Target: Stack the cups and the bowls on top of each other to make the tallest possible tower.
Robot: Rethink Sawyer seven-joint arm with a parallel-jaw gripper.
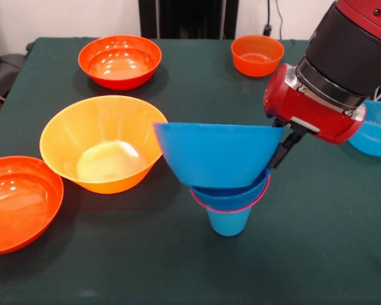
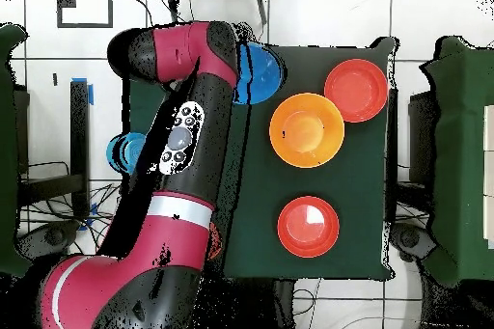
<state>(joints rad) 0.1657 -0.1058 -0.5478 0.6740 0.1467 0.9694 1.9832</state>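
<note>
The tower stands at the table's middle: a light blue cup (image 1: 228,222), a pink bowl (image 1: 200,198) showing only its rim, a small blue bowl (image 1: 232,194), and a large blue bowl (image 1: 213,154) on top. My gripper (image 1: 283,143) is at the large blue bowl's right rim and looks shut on it. In the overhead view the large blue bowl (image 2: 259,72) shows partly beside the arm, which hides the gripper. The purple cup is out of view.
A large yellow-orange bowl (image 1: 101,143) (image 2: 306,129) stands left of the tower. One red-orange bowl (image 1: 16,202) (image 2: 356,89) is at the near left and another (image 1: 119,60) (image 2: 308,226) at the far left. A small orange bowl (image 1: 257,54) is far back. A blue bowl (image 1: 376,130) is at the right edge.
</note>
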